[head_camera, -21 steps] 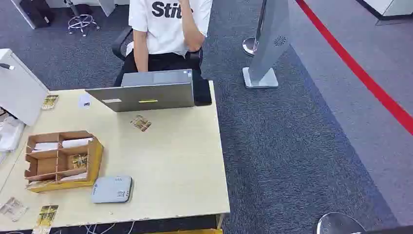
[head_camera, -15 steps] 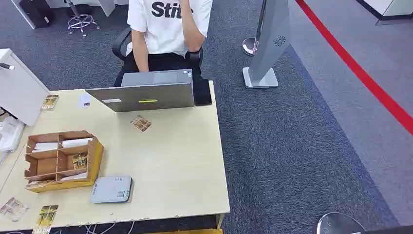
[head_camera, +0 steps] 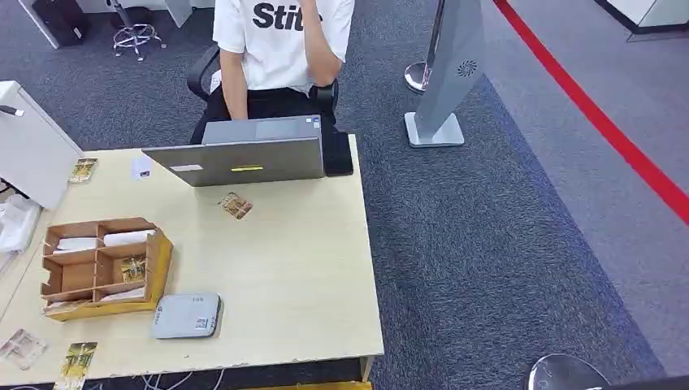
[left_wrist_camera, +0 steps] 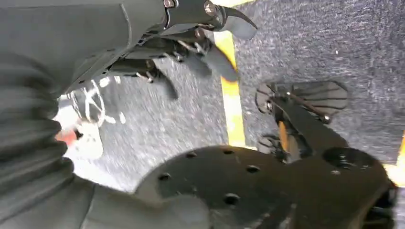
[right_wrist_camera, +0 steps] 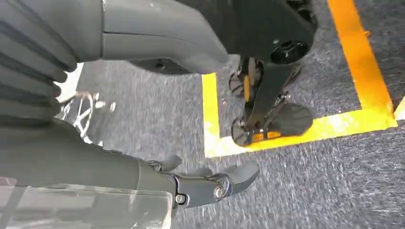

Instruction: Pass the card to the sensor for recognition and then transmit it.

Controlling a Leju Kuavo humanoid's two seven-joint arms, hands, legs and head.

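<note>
Beige table (head_camera: 284, 276) carries a diagonally turned card (head_camera: 235, 205); both hands (hanging) spread, empty.

High head view; floorward wrist views

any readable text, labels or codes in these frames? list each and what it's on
"Stit": white shirt of the person seated behind the laptop; the word is cut off by the person's arm.
Yellow label on the laptop lid: too small to read.
Markings on the grey sensor box: too small to read.
Printed cards on the table: print too blurred to read.
</note>
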